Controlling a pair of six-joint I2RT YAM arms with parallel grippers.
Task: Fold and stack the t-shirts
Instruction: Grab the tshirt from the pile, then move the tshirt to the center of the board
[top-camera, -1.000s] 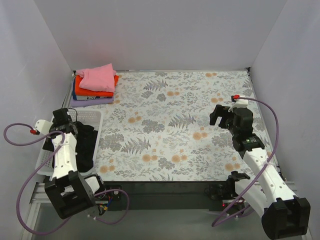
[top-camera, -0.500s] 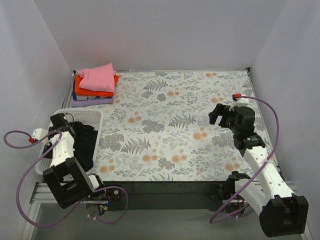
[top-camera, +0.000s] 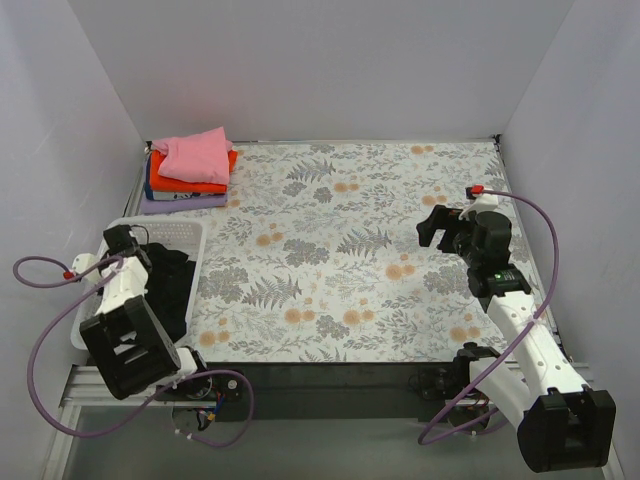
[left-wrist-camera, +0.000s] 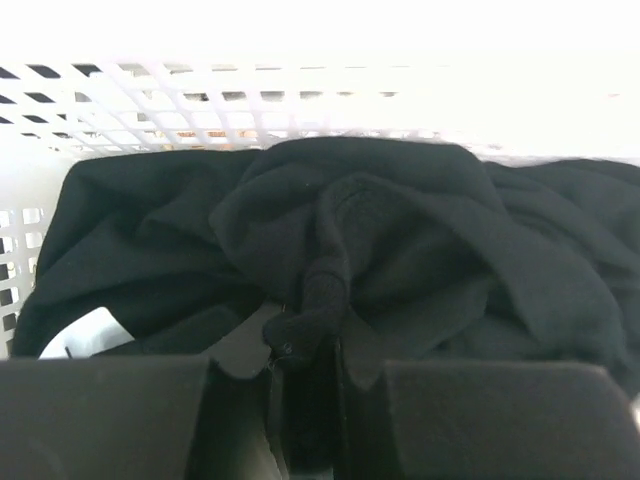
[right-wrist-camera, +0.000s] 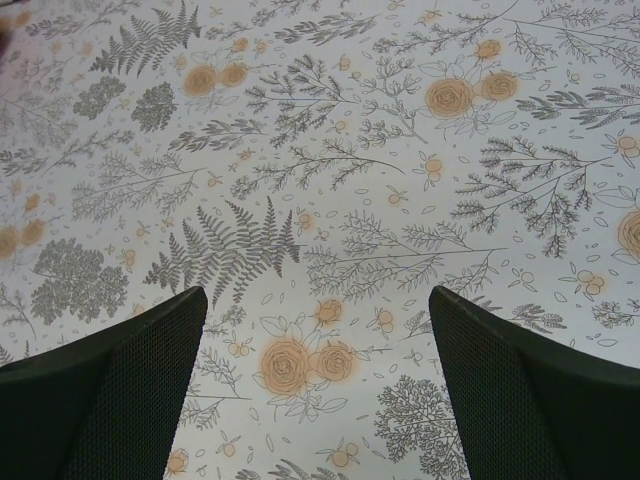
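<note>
A crumpled black t-shirt (top-camera: 172, 285) lies in the white mesh basket (top-camera: 192, 233). In the left wrist view my left gripper (left-wrist-camera: 305, 365) is shut on a raised ridge of this black t-shirt (left-wrist-camera: 400, 230), with the basket wall (left-wrist-camera: 200, 100) behind it. From above, the left gripper (top-camera: 128, 245) dips into the basket. At the back left stands a folded stack: a pink t-shirt (top-camera: 197, 155) on an orange one (top-camera: 185, 184), with a lilac one (top-camera: 182, 203) at the bottom. My right gripper (top-camera: 432, 228) hovers open over the tablecloth (right-wrist-camera: 318, 150), holding nothing.
The flower-patterned grey tablecloth (top-camera: 330, 250) covers the table between the basket and the right arm. White walls close in the left, back and right sides. The left arm's purple cable (top-camera: 40, 300) loops out past the table's left edge.
The left gripper's jaws have gone from wide open to shut on a fold of the black t-shirt, and the left arm has swung slightly. The right arm has barely moved.
</note>
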